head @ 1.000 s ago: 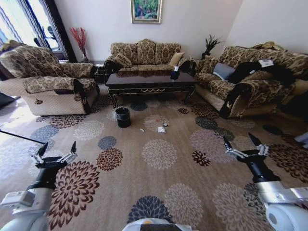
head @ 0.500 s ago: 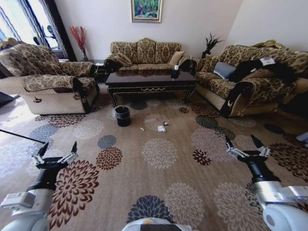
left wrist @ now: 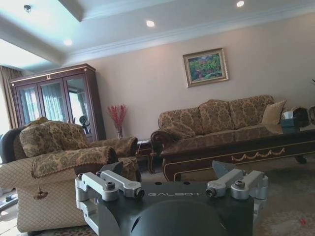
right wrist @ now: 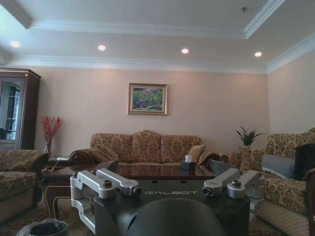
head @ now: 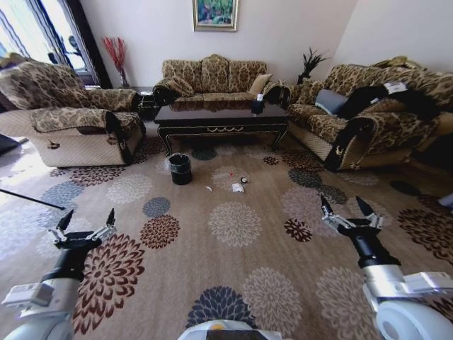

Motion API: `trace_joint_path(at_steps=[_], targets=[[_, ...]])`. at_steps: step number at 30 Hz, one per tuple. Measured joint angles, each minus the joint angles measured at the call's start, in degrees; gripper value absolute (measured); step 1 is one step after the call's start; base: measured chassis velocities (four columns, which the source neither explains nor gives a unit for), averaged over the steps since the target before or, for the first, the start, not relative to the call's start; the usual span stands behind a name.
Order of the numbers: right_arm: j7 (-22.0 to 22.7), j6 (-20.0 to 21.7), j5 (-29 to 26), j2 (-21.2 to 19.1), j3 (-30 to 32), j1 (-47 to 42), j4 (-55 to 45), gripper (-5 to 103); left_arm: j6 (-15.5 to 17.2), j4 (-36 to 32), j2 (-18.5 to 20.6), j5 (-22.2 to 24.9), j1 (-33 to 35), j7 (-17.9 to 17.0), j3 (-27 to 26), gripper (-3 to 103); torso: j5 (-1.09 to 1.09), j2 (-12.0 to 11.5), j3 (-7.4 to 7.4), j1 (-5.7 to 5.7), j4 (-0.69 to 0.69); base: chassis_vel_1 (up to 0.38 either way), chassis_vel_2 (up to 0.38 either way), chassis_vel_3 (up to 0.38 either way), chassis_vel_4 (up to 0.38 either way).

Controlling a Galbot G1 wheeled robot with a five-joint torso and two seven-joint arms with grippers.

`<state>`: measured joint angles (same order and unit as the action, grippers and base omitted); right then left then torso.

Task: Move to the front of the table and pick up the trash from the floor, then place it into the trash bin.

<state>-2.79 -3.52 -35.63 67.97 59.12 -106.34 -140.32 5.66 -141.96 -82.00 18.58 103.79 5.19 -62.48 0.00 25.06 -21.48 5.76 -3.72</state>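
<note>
The dark glossy table (head: 212, 113) stands at the far side of the room before a sofa. On the patterned floor (head: 233, 227) in front of it lies the trash: a crumpled white tissue (head: 237, 188), a small dark bit (head: 244, 180) and a tiny white scrap (head: 208, 189). The small black trash bin (head: 180, 168) stands left of them. My left gripper (head: 89, 221) and right gripper (head: 342, 211) hover open and empty over the near carpet, far short of the trash. The wrist views show the table (left wrist: 236, 147) (right wrist: 147, 171) beyond each gripper (left wrist: 170, 172) (right wrist: 170, 169), and the bin (right wrist: 44, 227).
An armchair (head: 71, 124) stands at the left and a long sofa (head: 368, 117) at the right, flanking the table. A tissue box (head: 257, 106) sits on the table's right end. Open carpet lies between me and the trash. A thin dark cable (head: 28, 200) crosses the floor at the left.
The whole head view has shifted slightly, so the camera has moved. My right gripper sits a little further left and up in view. The trash and bin lie as before.
</note>
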Motion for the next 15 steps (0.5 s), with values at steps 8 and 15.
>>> trace_joint_path(at_steps=[8, 15], targets=[[-4.0, -2.2, 1.0, -1.0, -0.2, -0.1, 2.3, 100, -0.1, 0.0, 0.0, -0.2, 0.0, 0.0, 0.3, 100, 0.01, -1.7, 1.05, -0.66, 0.0, 0.0, 0.0, 0.0, 0.0], [-5.7, -2.8, 0.8, -3.5, -0.1, 0.6, 4.0, 100, -0.1, -0.6, 0.0, -0.2, 0.4, 0.1, 0.0, 100, 0.01, -3.3, 2.04, -1.28, 0.0, 0.0, 0.0, 0.0, 0.0]])
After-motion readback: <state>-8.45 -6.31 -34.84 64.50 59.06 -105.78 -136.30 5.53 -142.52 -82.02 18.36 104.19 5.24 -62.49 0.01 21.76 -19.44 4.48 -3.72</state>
